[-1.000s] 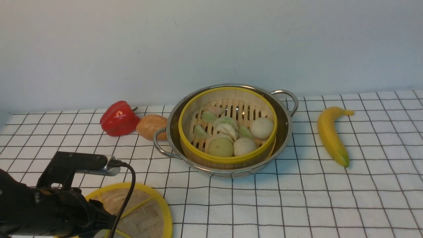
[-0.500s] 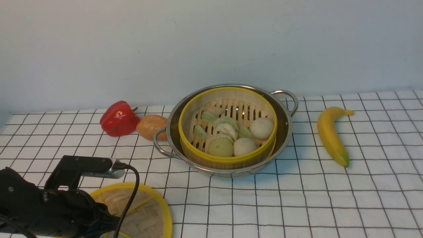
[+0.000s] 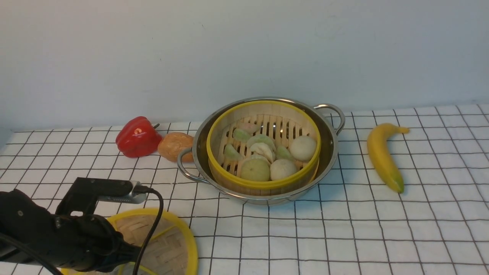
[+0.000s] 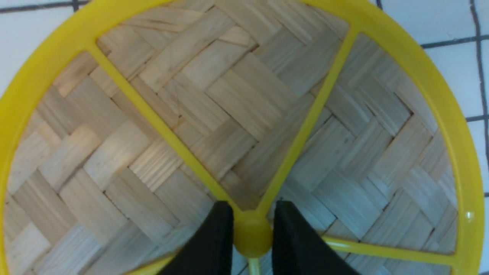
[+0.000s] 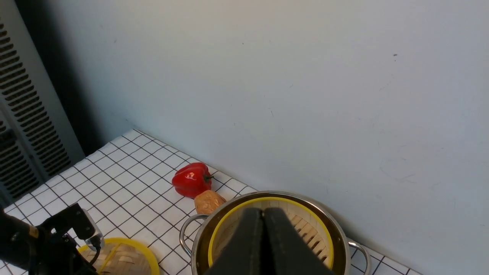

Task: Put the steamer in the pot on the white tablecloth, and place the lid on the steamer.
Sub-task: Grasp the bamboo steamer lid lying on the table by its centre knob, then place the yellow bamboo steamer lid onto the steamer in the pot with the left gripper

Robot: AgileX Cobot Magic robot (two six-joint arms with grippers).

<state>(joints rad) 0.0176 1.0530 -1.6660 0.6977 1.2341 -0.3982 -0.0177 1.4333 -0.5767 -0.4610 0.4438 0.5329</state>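
The left jaws are closed narrowly on the lid [image 4: 244, 114]: their black fingers [image 4: 217, 244] press both sides of its yellow centre knob [image 4: 252, 236]. Only the left wrist view shows this; from the front, the left arm [image 3: 49, 236] hides the knob. The right jaws are shut on nothing, fingers [image 5: 250, 244] together, and show only in the right wrist view, with the pot [image 3: 328, 145] behind them. The lid lies flat on the white tablecloth [image 3: 344, 236] at the near left, cut by the front view's lower edge. The steamer [image 3: 229, 179] sits inside the pot at mid-table, dumplings uncovered. Bare cloth separates lid and pot. A brown bun [image 3: 175, 145] lies just beside the pot's left handle [image 3: 185, 168], with a red pepper [image 3: 137, 137] next to it. A banana [image 3: 382, 156] lies to the pot's right, with wide open cloth in front of it.
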